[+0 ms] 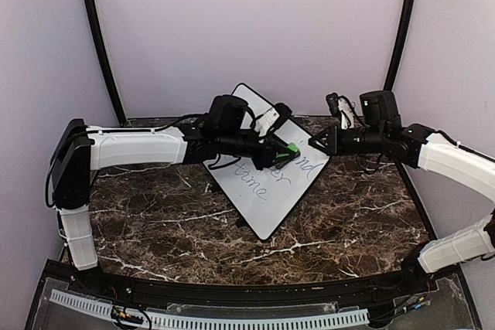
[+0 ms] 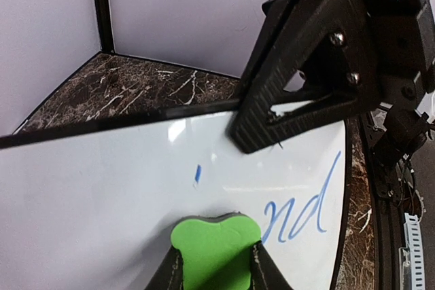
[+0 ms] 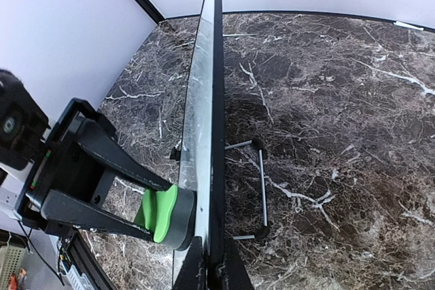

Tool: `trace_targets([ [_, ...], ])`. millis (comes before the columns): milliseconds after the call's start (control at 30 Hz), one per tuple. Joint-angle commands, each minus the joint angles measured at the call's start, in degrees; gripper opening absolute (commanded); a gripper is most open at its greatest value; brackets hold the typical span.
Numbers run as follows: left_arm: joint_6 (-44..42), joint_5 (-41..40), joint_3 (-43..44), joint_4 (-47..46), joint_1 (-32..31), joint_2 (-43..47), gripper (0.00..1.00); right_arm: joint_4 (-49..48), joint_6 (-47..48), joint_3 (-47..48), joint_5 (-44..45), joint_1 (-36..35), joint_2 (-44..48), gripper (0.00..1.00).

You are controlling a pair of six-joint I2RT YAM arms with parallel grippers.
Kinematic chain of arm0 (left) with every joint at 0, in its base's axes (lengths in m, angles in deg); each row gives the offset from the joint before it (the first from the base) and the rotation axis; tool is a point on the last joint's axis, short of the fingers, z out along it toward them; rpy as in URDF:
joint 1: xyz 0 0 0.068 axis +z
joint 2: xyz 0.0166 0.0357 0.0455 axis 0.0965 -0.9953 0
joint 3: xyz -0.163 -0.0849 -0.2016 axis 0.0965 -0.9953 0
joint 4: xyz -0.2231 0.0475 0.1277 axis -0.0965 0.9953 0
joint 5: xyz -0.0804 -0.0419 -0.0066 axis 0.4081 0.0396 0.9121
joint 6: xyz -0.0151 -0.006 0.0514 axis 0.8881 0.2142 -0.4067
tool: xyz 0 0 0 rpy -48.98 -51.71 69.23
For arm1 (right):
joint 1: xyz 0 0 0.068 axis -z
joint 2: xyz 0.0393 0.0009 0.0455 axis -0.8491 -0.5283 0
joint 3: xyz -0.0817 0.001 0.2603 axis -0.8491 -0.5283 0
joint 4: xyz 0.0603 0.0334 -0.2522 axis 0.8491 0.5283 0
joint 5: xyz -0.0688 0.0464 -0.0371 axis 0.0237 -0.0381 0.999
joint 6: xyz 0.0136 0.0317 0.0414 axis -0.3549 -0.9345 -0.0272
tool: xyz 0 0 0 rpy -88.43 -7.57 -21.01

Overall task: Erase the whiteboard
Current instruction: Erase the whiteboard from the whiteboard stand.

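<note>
While right gripper (image 1: 316, 143) pinches whiteboard (image 1: 267, 202) edge, outstretched left gripper (image 1: 286, 152) presses clamped green eraser (image 2: 214, 239) against it.

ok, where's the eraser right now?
Top view, centre: the green eraser sits in the left claw, pressed against the whiteboard, just left of the right claw clamping its edge.

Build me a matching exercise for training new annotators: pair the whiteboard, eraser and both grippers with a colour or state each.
1. whiteboard
2. eraser
3. left gripper
4. right gripper

a. green
b. shut on the board's edge
c. bears blue handwriting
d. clamps the eraser against the board

Pairs: 1-c, 2-a, 3-d, 4-b
</note>
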Motion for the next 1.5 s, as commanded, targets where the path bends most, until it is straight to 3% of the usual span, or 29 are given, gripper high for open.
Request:
trace_targets([
  [0,0.76,-3.59,-8.32,5.74,-0.76,-0.59,0.07,0.91,9.37,-1.36,-11.82,-5.55,-0.74,0.0],
  [200,1.2,-4.75,-8.84,3.66,-0.68,-0.59,0.07,1.03,9.34,-1.3,-11.88,-5.55,-0.5,0.0],
  [400,1.44,-8.28,0.47,4.76,0.15,-4.13,0.07,1.17,9.16,-1.28,-11.92,-5.6,-0.31,0.0],
  [667,-1.04,-7.0,11.77,8.76,0.41,-8.86,0.07,1.83,9.35,-1.08,-11.51,-5.64,0.04,0.0],
  [833,-1.16,-6.65,9.49,10.37,0.4,-8.18,0.07,1.83,9.55,-0.84,-11.47,-5.61,-0.44,0.0],
  [1233,2.0,-8.2,-10.78,5.71,1.26,-0.76,0.06,1.56,9.99,0.08,-12.0,-5.61,-1.69,0.0],
  [1467,2.54,-7.15,-8.56,3.9,1.88,-1.47,0.06,1.06,9.55,-0.59,-12.13,-5.63,-1.51,0.0],
])
